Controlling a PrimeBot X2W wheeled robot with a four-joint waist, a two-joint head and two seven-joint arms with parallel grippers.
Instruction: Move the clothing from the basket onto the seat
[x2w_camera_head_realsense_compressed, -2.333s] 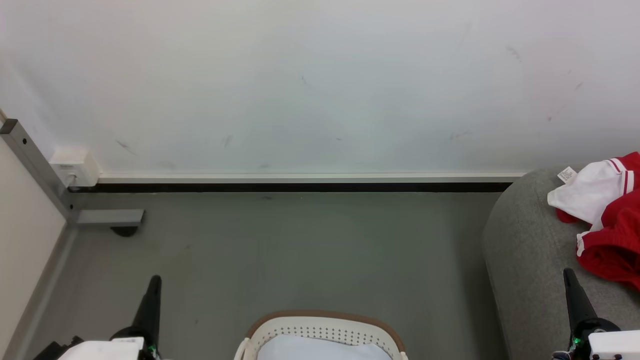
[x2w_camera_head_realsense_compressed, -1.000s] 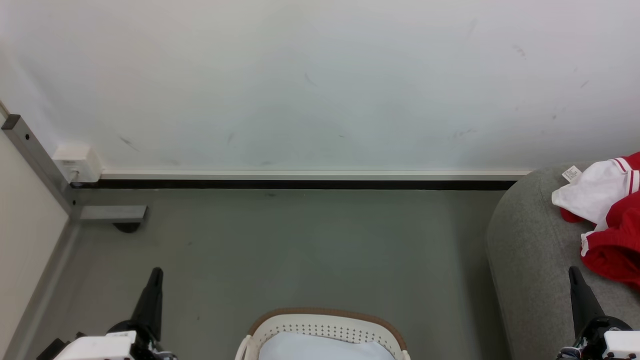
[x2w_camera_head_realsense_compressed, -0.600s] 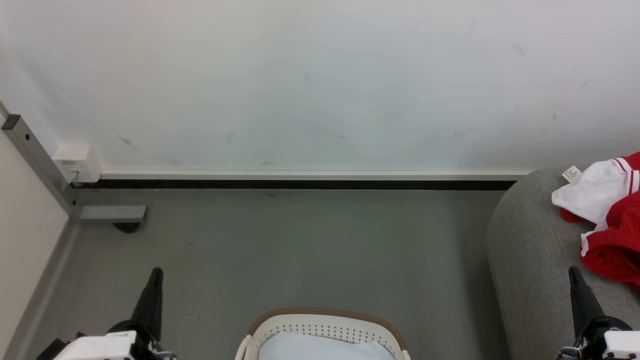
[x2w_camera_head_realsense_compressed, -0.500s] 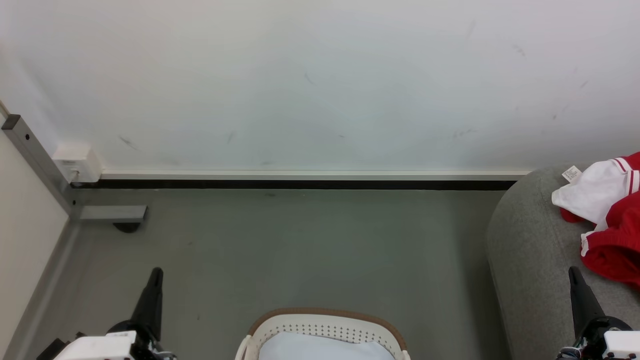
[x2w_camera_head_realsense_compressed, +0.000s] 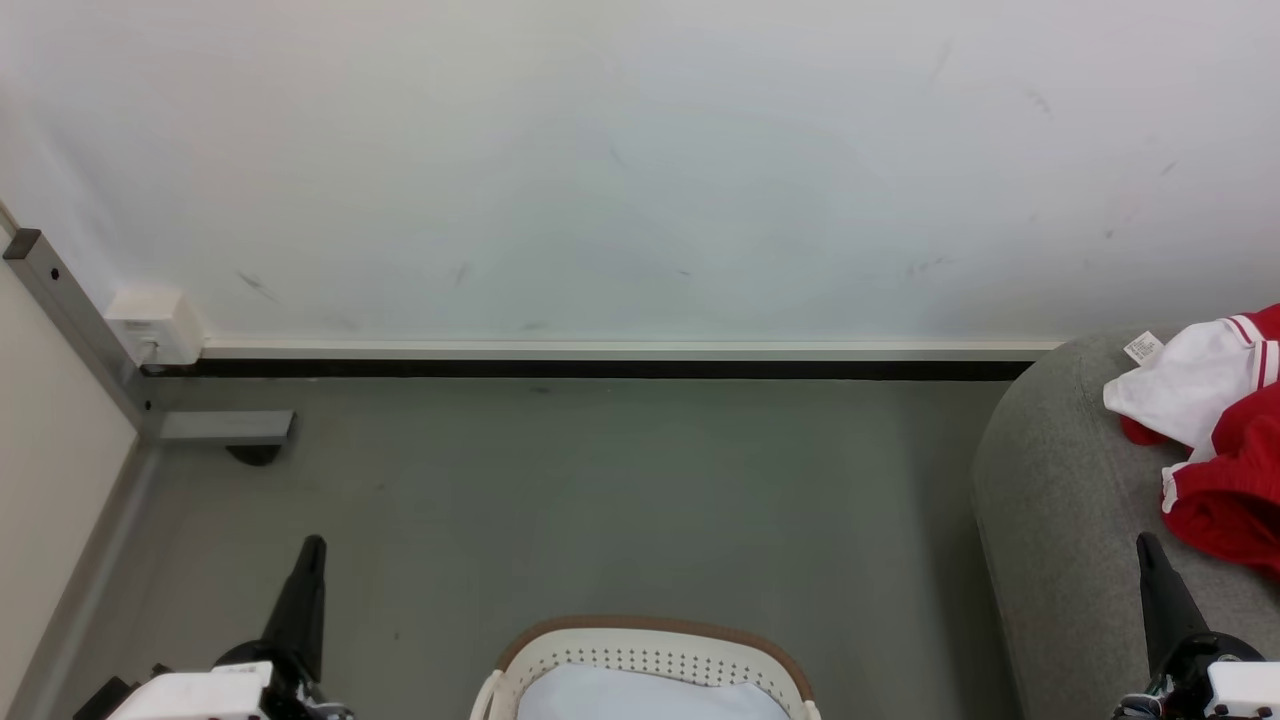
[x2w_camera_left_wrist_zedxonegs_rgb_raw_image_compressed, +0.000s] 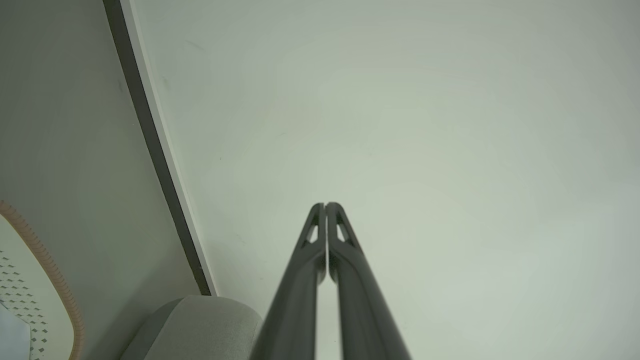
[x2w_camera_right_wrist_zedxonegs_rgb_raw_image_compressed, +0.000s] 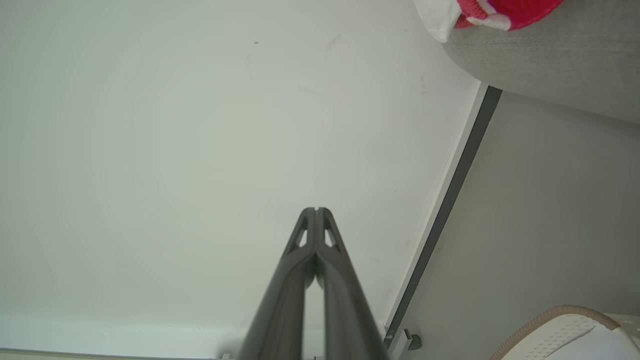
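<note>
Red clothing (x2w_camera_head_realsense_compressed: 1225, 440) with white panels and striped trim lies in a loose heap on the grey seat (x2w_camera_head_realsense_compressed: 1060, 520), at the right edge of the head view. A small white tag (x2w_camera_head_realsense_compressed: 1140, 347) sticks out on its far side, close to the wall (x2w_camera_head_realsense_compressed: 600, 170).

The white basket (x2w_camera_head_realsense_compressed: 650, 627) with the brown rim stands on the grey floor (x2w_camera_head_realsense_compressed: 600, 500) at the bottom middle of that view, apart from the seat, with bare floor between them. A pale bluish-white sheet (x2w_camera_head_realsense_compressed: 640, 697) lies inside the part of the basket that I can see.

The left fingers (x2w_camera_head_realsense_compressed: 303, 600) rise at the lower left over the floor, to the left of the basket, and point toward the wall. In the left wrist view the two fingers are pressed together at the tips and hold nothing.

The right fingers (x2w_camera_head_realsense_compressed: 1162, 600) rise at the lower right over the near part of the seat. They are near the clothing but do not touch it. In the right wrist view they are also closed tip to tip, with nothing between them.

A dark baseboard (x2w_camera_head_realsense_compressed: 600, 369) runs along the foot of the wall. At the left a small white box (x2w_camera_head_realsense_compressed: 152, 327) sits on the wall beside a grey metal post (x2w_camera_head_realsense_compressed: 70, 330).
</note>
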